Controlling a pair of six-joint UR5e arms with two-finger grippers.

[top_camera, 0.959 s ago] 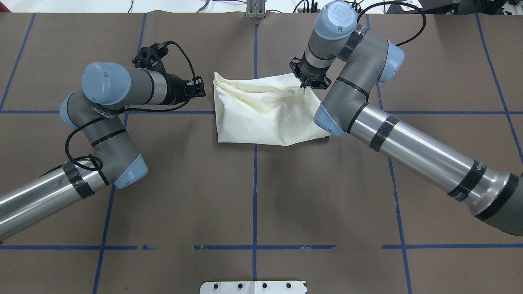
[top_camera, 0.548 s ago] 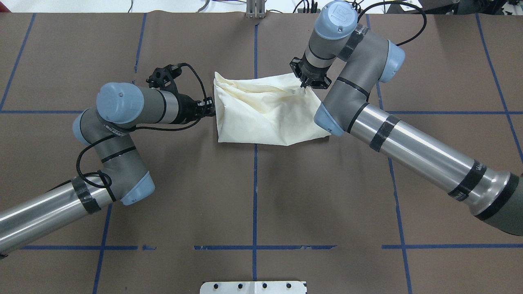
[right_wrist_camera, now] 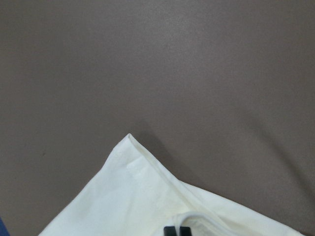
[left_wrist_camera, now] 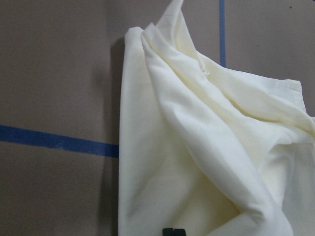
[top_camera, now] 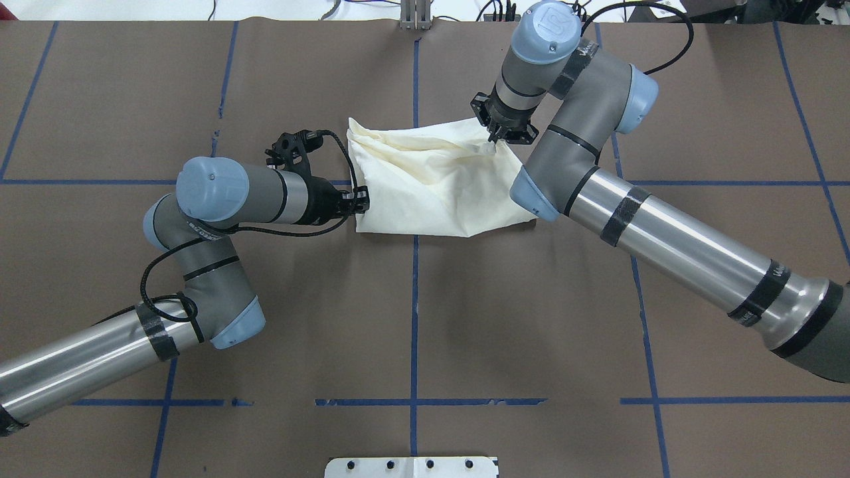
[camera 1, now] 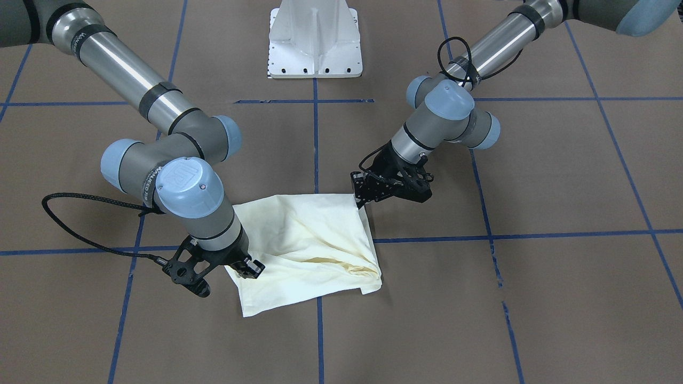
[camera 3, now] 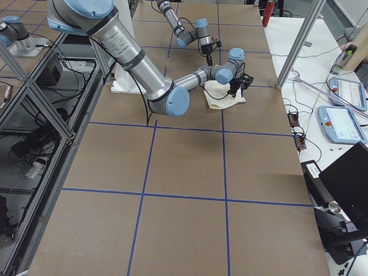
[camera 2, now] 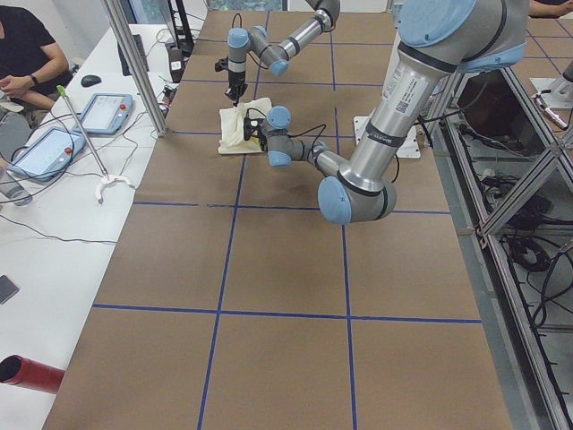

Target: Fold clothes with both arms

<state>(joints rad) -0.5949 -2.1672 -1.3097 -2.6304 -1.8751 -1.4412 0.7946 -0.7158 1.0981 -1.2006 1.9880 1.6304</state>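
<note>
Soft cream shirt (top_camera: 431, 192) lies folded, creased, roughly square.

Robotics lab
Brown worktop (top_camera: 531, 332) gridded with blue tape (top_camera: 414, 318), metal frame posts (camera 2: 136, 67), teach pendants (camera 3: 343, 125) on a white side desk (camera 2: 36, 260), a person (camera 2: 27, 54) seated beside it.

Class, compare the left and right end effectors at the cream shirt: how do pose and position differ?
The black two-finger left end effector reaches in sideways, low; the black two-finger right end effector points down. The left meets the crumpled cream-white shirt at its near left edge, the right at its far right corner. The right pinches a raised fold; the left's grip is unclear. Both touch the shirt.
</note>
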